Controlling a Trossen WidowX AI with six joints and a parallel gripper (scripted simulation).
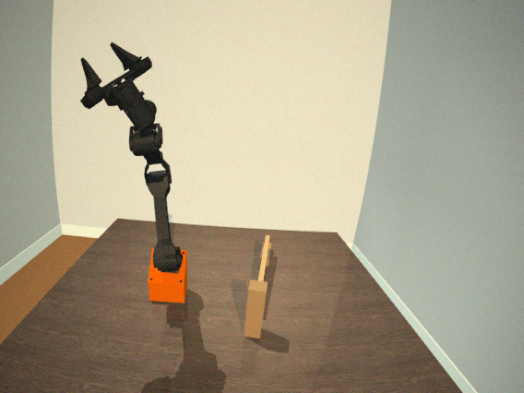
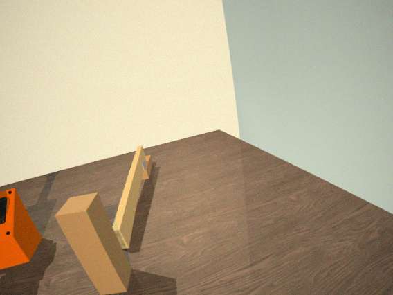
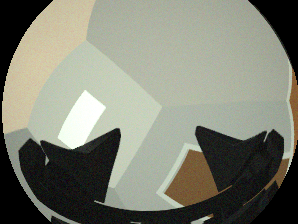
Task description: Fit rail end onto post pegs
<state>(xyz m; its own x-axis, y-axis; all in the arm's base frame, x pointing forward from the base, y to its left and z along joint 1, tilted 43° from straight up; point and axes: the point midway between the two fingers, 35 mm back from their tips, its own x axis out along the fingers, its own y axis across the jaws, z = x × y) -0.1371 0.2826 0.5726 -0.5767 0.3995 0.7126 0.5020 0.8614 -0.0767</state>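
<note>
1. One long rail (image 2: 129, 197) lies on the table (image 2: 277, 221), its far end raised in the bracket on the low block (image 2: 148, 167), its near end down on the wood just beside the post (image 2: 93, 239).
2. The pegs are hidden from every view.
3. The orange base (image 1: 168, 282) stands to the side of the post.
4. The gripper (image 1: 111, 65) is raised high, well apart from the rail, fingers spread wide and holding nothing.
</note>
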